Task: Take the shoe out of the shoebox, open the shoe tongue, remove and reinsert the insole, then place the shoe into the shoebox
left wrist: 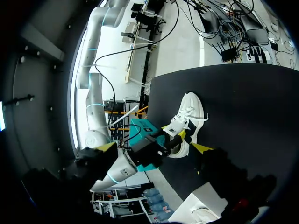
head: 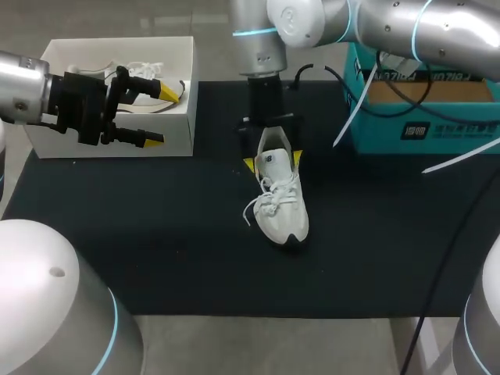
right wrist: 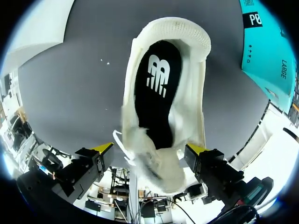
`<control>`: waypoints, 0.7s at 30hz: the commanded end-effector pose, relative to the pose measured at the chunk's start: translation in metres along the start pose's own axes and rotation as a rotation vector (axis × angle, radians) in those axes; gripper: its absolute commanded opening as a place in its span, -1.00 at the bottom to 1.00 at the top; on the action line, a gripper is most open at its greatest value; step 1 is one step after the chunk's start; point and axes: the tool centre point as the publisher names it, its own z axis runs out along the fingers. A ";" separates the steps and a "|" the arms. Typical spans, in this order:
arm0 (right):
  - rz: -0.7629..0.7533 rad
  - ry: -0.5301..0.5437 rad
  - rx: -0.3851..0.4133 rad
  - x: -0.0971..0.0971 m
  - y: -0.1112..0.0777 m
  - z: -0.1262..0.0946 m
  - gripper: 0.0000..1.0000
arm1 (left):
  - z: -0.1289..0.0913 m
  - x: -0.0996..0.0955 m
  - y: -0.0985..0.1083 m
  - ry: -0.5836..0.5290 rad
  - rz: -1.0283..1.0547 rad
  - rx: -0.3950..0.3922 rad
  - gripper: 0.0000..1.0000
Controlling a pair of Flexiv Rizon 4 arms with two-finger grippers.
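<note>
A white shoe [head: 280, 201] stands upright on the black mat, toe toward the front edge, its laces loose. Its black insole [right wrist: 157, 88] lies inside. My right gripper [head: 273, 162] hangs at the heel, open, one yellow tip on each side of the shoe [right wrist: 163, 107]; I see no grip. My left gripper [head: 160, 116] hovers open and empty over the front wall of the white shoebox [head: 181, 125] at the back left. In the left wrist view the shoe [left wrist: 190, 119] lies well ahead of the left gripper [left wrist: 154, 148].
A second white shoe [head: 142, 70] lies in the shoebox. A teal cardboard box [head: 422, 125] stands at the back right, close to the right arm, with cables hanging over it. The black mat [head: 156, 242] covers the table.
</note>
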 end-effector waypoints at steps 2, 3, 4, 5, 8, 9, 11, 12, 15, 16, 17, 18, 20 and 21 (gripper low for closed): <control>0.031 -0.012 0.007 0.008 -0.020 0.000 1.00 | 0.001 0.000 0.000 0.004 0.000 -0.001 1.00; 0.043 -0.011 0.012 0.007 -0.026 0.001 1.00 | 0.001 0.000 0.000 0.004 0.000 -0.001 1.00; 0.055 -0.007 0.013 0.007 -0.032 0.001 1.00 | 0.001 0.000 0.000 0.004 0.000 -0.001 1.00; 0.070 -0.004 0.015 0.009 -0.038 0.000 1.00 | 0.001 0.000 0.000 0.004 0.000 -0.001 1.00; 0.120 -0.003 0.015 0.010 -0.056 -0.003 1.00 | 0.001 0.000 0.000 0.004 0.000 -0.001 1.00; 0.135 -0.004 0.010 0.009 -0.061 -0.004 1.00 | 0.001 0.000 0.000 0.004 0.000 -0.001 1.00; 0.160 -0.005 0.012 0.005 -0.068 -0.004 1.00 | 0.001 0.000 0.000 0.004 0.000 -0.001 1.00; 0.172 -0.006 0.021 0.003 -0.071 -0.004 1.00 | 0.001 0.000 0.000 0.004 0.000 -0.001 1.00; 0.210 -0.011 0.013 0.000 -0.083 -0.008 1.00 | 0.001 0.000 0.000 0.004 0.000 -0.001 1.00; 0.217 -0.010 0.008 0.001 -0.086 -0.009 1.00 | 0.001 0.000 0.000 0.004 0.000 -0.001 1.00; 0.217 -0.008 0.006 0.001 -0.089 -0.009 1.00 | 0.001 0.000 0.000 0.004 0.000 -0.001 1.00; 0.216 -0.005 0.005 0.002 -0.090 -0.009 1.00 | 0.001 0.000 0.000 0.004 0.000 -0.001 1.00; 0.200 0.009 -0.010 0.007 -0.088 -0.007 1.00 | 0.001 0.000 0.000 0.004 0.000 -0.001 1.00; 0.201 0.008 -0.012 0.010 -0.087 -0.005 0.68 | 0.001 0.000 0.000 0.004 0.000 -0.001 1.00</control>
